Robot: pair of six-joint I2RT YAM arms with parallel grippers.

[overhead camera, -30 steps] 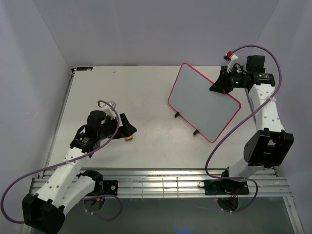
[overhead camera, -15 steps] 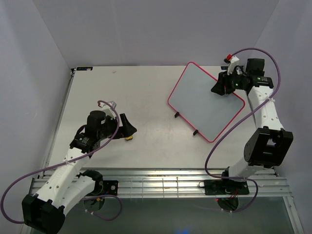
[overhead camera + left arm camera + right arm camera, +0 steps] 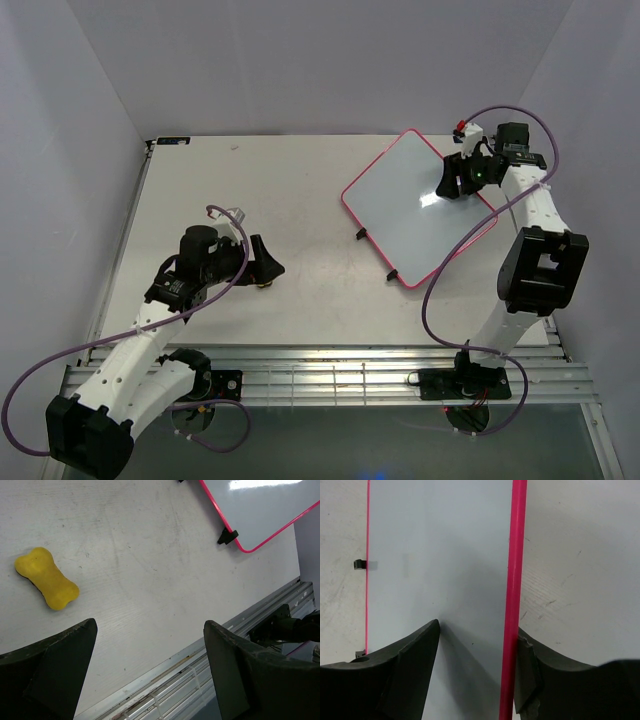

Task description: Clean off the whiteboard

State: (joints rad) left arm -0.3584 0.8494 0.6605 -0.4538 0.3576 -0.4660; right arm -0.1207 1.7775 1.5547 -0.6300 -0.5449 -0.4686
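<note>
Glossy white, pink-red-rimmed, one whiteboard point(image 3: 410, 205) with two black feet point(image 3: 358, 235) is laid askew on the bench point(image 3: 250, 180), far right. Its rim is straddled by the parted right jaws; one yellow eraser point(image 3: 47, 578) is seen near the wide-spread left jaws.

This looks like a robotics lab test cell. A bare pale tabletop point(image 3: 300, 190) is boxed in by plain white wall panels point(image 3: 300, 60) at its left, far and right edges. Along its near edge runs a slotted aluminium rail point(image 3: 330, 375). Bolted there are a left robot arm point(image 3: 130, 350) and a right robot arm point(image 3: 535, 215), both trailing purple cables point(image 3: 426, 305).
</note>
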